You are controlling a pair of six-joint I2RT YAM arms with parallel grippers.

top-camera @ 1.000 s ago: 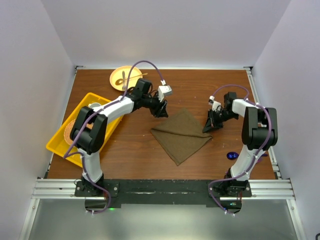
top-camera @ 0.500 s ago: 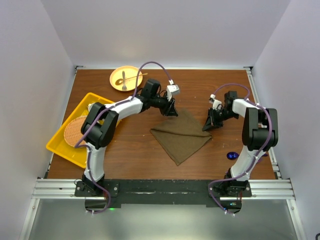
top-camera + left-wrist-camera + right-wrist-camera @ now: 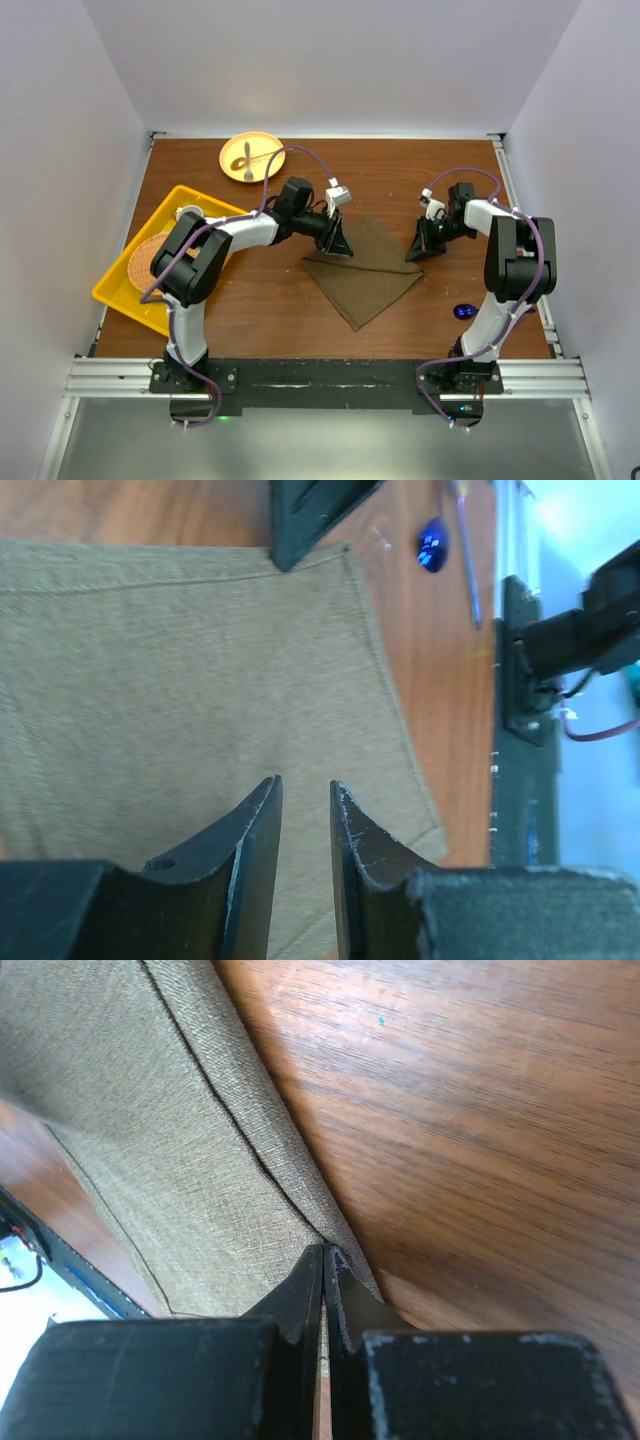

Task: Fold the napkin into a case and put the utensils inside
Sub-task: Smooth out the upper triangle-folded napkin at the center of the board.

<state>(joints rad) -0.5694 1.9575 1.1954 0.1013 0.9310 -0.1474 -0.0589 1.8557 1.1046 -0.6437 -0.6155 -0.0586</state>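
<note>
The olive-brown napkin (image 3: 365, 272) lies folded into a diamond-like shape at mid-table. My left gripper (image 3: 338, 246) hovers over its middle, jaws a little apart with nothing between them; the left wrist view shows cloth (image 3: 200, 660) under the gripper (image 3: 305, 785). My right gripper (image 3: 420, 250) sits at the napkin's right corner, jaws shut on the cloth edge (image 3: 150, 1110) in the right wrist view (image 3: 325, 1252). A glossy blue spoon (image 3: 464, 311) lies near the right arm's base and also shows in the left wrist view (image 3: 432, 545). No case is formed.
A round yellow plate (image 3: 262, 146) with a wooden spoon and a fork on it sits at the back left. A yellow tray (image 3: 120, 290) holding a round woven mat (image 3: 148, 262) is at the left edge.
My left gripper has moved right and nearer, from beside the napkin's far-left edge to over its middle. The right gripper and the napkin have stayed put.
</note>
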